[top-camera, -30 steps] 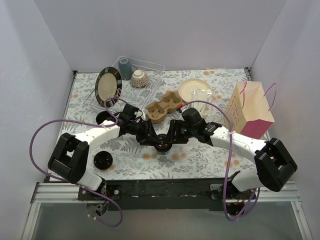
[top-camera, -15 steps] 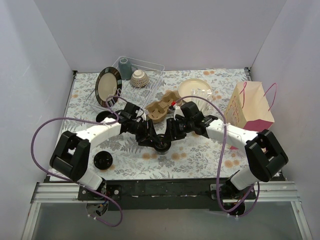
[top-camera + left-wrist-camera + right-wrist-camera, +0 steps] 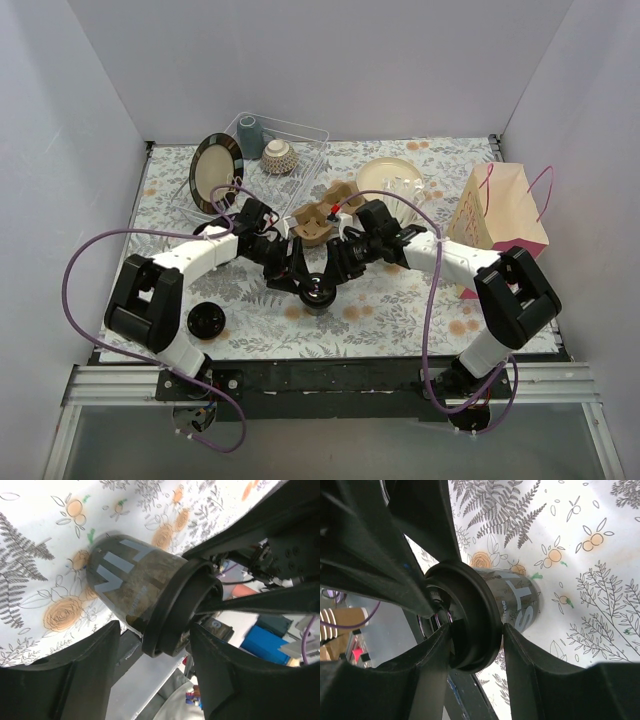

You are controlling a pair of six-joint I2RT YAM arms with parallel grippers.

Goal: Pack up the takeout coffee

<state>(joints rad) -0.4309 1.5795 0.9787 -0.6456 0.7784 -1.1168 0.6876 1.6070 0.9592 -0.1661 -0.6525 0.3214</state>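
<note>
**Item under inspection.** One takeout coffee cup [image 3: 318,291] is in play. In the wrist views its wall reads dark brown with pale grey block lettering, and it tapers towards the base. A round black lid [image 3: 177,610] with a thick rolled rim is seated squarely on top. No dent or spill is visible. From overhead the lid shows, a dark disc facing the camera, with a little of the wall below it.

**Location.** The cup is near the middle of the table [image 3: 400,310], over the fern-and-orange patterned cloth. It is on the near side of the cardboard carrier [image 3: 325,212] and apart from it, and well clear of the paper bag [image 3: 500,220] at the right. Whether its base touches the cloth cannot be told.

**Arm pose.** The left arm [image 3: 190,262] reaches in from the left and the right arm [image 3: 450,262] from the right. Both forearms run low and nearly level, and the wrists meet at the cup from opposite sides.

**Grip.**
- The right gripper [image 3: 476,629] has both fingers pressed against the lid's rim, one on each side, and is grasping the cup there.
- The left gripper [image 3: 155,627] straddles the same lid. One finger sits close against the rim. Whether the pair presses on it or stands clear cannot be told.
</note>
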